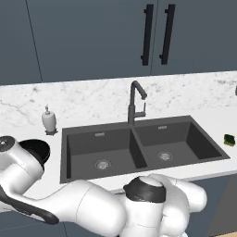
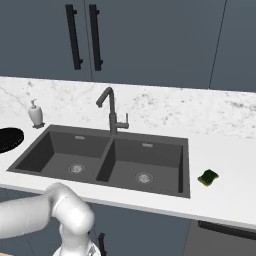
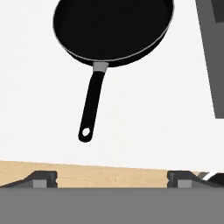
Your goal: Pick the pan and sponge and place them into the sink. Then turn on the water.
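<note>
The black pan (image 3: 113, 28) rests on the white counter left of the sink, its long handle (image 3: 91, 105) pointing back toward my gripper (image 3: 113, 179). My gripper hovers above the counter's front edge, short of the handle's end, open and holding nothing. The arm partly hides the pan (image 1: 39, 150) in the left base view, and its rim (image 2: 9, 138) shows at the left edge of the right base view. The green and yellow sponge (image 1: 229, 139) (image 2: 208, 177) lies on the counter right of the dark grey double sink (image 1: 83, 152) (image 2: 55, 150). No water runs from the faucet (image 1: 134, 104) (image 2: 111, 112).
A white soap dispenser (image 1: 48, 120) (image 2: 35, 114) stands behind the sink's left corner. Dark cabinet doors with black handles (image 1: 147, 34) hang above the marble backsplash. The sink's edge (image 3: 212, 57) lies right of the pan in the hand view.
</note>
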